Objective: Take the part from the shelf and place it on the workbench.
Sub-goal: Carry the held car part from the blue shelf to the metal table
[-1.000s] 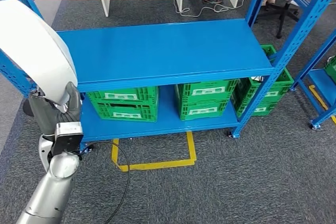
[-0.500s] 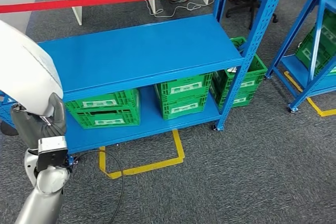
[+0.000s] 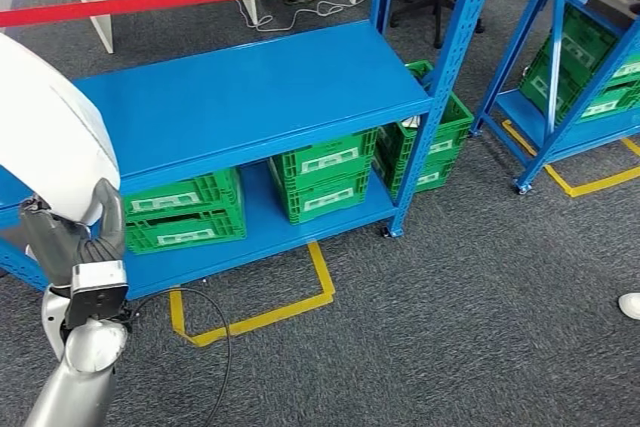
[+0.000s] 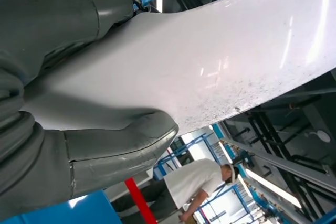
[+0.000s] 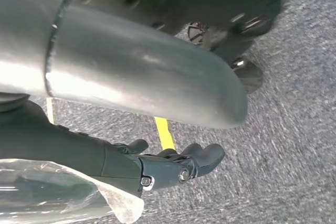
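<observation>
From the head view we see our left hand (image 3: 72,237) gripping the large white part (image 3: 49,137), which rises above the hand, in front of the blue shelf (image 3: 241,97); green crates (image 3: 185,212) sit on the lower level just beyond the hand.

In the left wrist view our thumb (image 4: 118,150) and fingers (image 4: 59,14) clamp the part from both sides.

In the right wrist view our right hand (image 5: 170,166) hangs above grey carpet (image 5: 285,145), fingers loosely extended and holding nothing.

No legible text or labels
</observation>
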